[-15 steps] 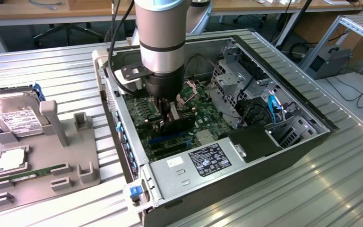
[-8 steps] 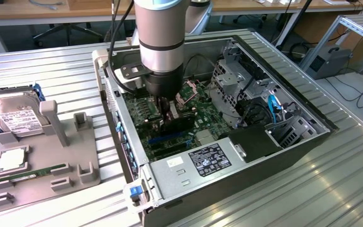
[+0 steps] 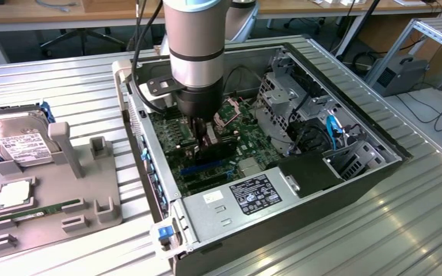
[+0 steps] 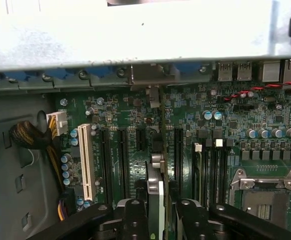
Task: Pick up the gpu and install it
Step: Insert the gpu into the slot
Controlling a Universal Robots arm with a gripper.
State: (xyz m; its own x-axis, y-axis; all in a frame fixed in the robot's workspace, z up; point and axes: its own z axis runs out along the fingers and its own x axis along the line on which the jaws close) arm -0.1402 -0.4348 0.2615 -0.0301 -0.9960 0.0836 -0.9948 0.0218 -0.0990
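One arm reaches straight down into the open computer case (image 3: 305, 63), and its gripper (image 3: 205, 138) sits low over the motherboard (image 3: 240, 129). The gripper's fingers (image 4: 135, 217) are clamped on the gpu (image 4: 155, 192), which the wrist view shows edge-on, upright between the two dark finger bodies, with its silver bracket end toward the case's rear wall. The card's lower edge is hidden by the fingers and by its own thin profile, so whether it is touching a slot or just above one cannot be told. It stands in line with the dark expansion slots, between the white slot (image 4: 86, 162) and the empty processor socket (image 4: 268, 197). In the exterior view the gpu appears as a dark slab (image 3: 214, 154) below the wrist, and the arm covers much of it. On the exterior view's left, a grey holder (image 3: 90, 201) carries a hard drive (image 3: 21, 144) and a green memory stick (image 3: 41, 211), well apart from the case.
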